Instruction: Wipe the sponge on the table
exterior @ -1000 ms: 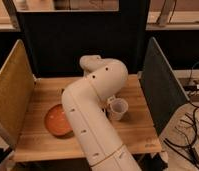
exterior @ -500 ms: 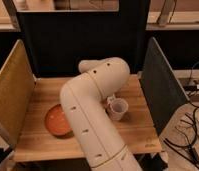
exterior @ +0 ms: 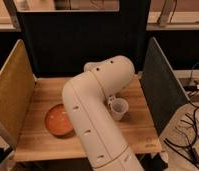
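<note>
Over the table (exterior: 43,95), white arm (exterior: 93,130) bent across, pincer hidden behind its elbow, grip state cannot be told, sponge hidden

My white arm (exterior: 90,122) rises from the lower edge, bends sharply at the rounded elbow (exterior: 113,72) and folds down behind itself, hiding my hand.
</note>
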